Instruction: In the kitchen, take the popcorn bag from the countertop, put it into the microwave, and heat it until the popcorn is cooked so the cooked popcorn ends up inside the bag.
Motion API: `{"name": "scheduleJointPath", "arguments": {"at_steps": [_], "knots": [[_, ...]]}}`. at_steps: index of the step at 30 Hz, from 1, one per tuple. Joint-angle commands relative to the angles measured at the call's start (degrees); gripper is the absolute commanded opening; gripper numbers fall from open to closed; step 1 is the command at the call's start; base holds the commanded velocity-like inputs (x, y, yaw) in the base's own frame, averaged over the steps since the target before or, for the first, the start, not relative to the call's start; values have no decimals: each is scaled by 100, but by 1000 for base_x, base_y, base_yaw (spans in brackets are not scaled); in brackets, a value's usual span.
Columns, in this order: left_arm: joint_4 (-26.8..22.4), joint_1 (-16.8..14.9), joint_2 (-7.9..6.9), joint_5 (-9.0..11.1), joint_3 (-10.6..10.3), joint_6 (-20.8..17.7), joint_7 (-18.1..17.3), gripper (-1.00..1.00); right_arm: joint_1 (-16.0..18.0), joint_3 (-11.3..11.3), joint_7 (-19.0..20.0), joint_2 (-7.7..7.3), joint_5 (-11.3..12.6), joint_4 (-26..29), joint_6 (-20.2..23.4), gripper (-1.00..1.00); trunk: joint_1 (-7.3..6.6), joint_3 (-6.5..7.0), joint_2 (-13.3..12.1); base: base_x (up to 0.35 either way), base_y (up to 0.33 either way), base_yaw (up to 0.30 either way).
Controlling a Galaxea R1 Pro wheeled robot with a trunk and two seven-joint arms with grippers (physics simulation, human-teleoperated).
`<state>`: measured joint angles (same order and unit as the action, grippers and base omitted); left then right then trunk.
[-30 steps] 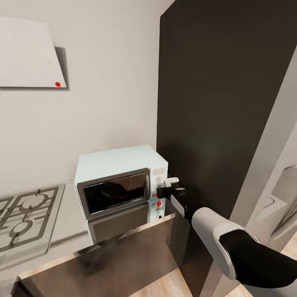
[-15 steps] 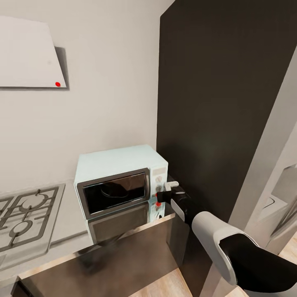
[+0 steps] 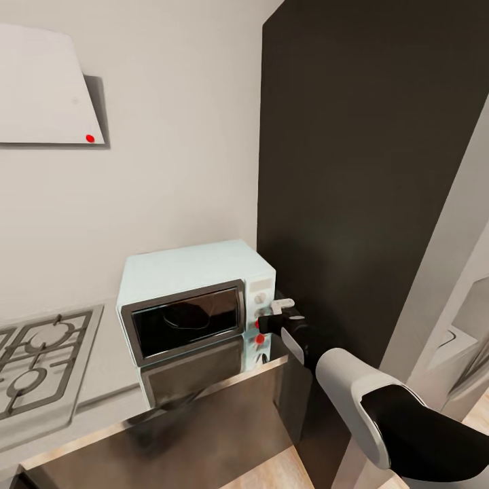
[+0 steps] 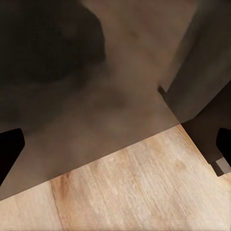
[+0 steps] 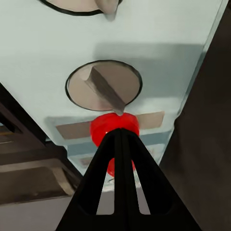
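Observation:
The mint-blue microwave point(image 3: 193, 299) stands on the pale countertop point(image 3: 102, 370) with its dark glass door closed. Only a dim dark shape shows behind the glass; I cannot make out the popcorn bag or the popcorn. My right gripper point(image 3: 263, 320) is at the white knob panel, shut, its joined fingertips point(image 5: 120, 134) against the red indicator dot point(image 5: 108, 126) just under the lower knob point(image 5: 103, 86). The left gripper point(image 4: 115, 149) is open, its dark fingers point(image 4: 9, 150) wide apart over the counter's edge and the wooden floor point(image 4: 139, 192).
A tall dark cabinet point(image 3: 367, 170) rises right beside the microwave and my right arm. A gas hob point(image 3: 37, 356) lies to the microwave's left, and a white hood point(image 3: 41, 88) with a red dot hangs on the wall above it.
The right gripper has edged in closer to the knob panel, down to the red dot. The head camera has shifted slightly, so the whole picture slid a little left.

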<state>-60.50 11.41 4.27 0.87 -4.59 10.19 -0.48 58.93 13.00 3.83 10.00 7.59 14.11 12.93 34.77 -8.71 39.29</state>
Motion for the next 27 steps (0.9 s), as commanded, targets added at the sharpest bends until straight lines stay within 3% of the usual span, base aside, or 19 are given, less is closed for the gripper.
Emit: {"name": "scheduleJointPath", "arguments": {"at_steps": [1,27], "knots": [[-5,1,-1,4,2,10,-5,100,5,27,-5,0,59,4,25,-100,2,-8,7,0,0,0],[-5,1,-4,9,2,10,-5,100,-113,27,-5,0,59,4,17,-100,2,-8,7,30,0,0]]}}
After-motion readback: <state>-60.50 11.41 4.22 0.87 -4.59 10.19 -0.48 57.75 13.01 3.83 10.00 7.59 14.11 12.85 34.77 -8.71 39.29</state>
